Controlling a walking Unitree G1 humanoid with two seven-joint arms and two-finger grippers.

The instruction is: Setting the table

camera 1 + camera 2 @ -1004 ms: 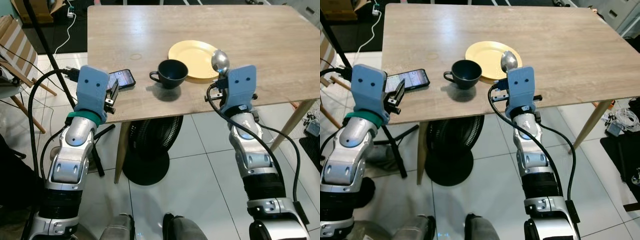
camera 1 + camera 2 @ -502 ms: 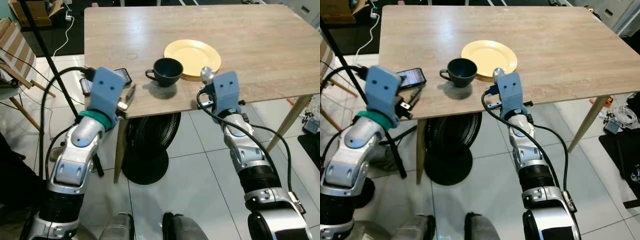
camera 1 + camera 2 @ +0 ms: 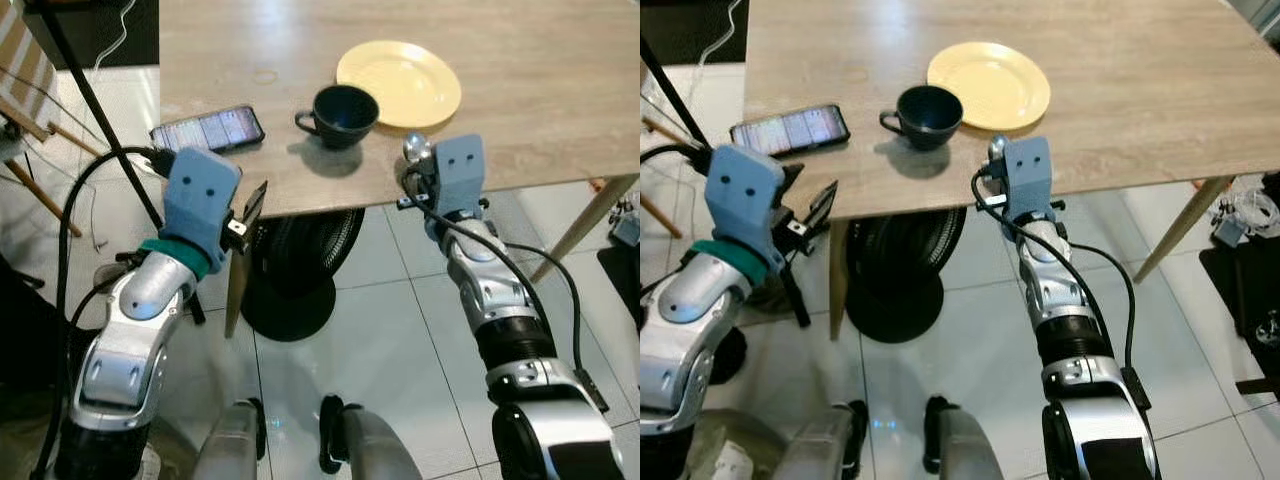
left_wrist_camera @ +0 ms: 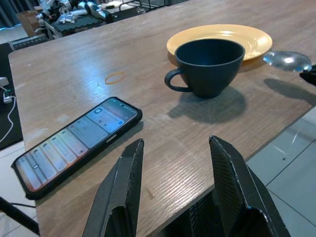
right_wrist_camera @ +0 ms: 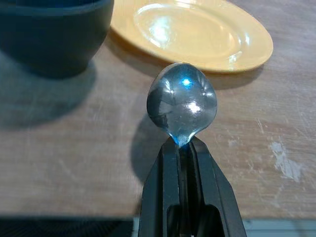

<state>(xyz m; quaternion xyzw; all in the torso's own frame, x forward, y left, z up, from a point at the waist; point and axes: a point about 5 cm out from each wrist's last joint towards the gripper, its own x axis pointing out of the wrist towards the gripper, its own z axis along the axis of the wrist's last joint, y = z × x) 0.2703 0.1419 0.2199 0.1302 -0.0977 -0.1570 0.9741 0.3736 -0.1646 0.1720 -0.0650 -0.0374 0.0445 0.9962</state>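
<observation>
- The metal spoon (image 5: 182, 102) is pinched by its handle between the closed fingers of the right gripper (image 5: 183, 148), bowl end pointing away from the wrist.
- In the head views the spoon's bowl (image 3: 415, 150) sits over the near edge of the wooden table (image 3: 560, 90), just in front of the yellow plate (image 3: 399, 83) and a little apart from it; the wrist view shows its shadow on the wood beneath.
- The yellow plate is a shallow round dish lying flat on the table; nothing lies on it.
- Left of the plate, just beside its rim, stands the dark blue cup (image 3: 342, 113), upright, handle turned to the left. Its inside looks dark, and whether it holds anything cannot be told.
- Farther left, apart from the cup, a smartphone (image 3: 208, 129) lies flat with its screen lit, close to the table's near edge.
- A thin orange rubber band lies on the wood beyond the phone.
- The left gripper (image 4: 175, 197) hangs off the near left edge of the table, below the phone, its two black fingers spread wide and holding nothing.
- Under the table a black floor fan (image 3: 295, 262) rests on the white tiled floor (image 3: 400, 330).
- A black stand pole (image 3: 95, 100) and cables run past the table's left side.
- A slanted wooden table leg (image 3: 590, 215) shows at the right.
</observation>
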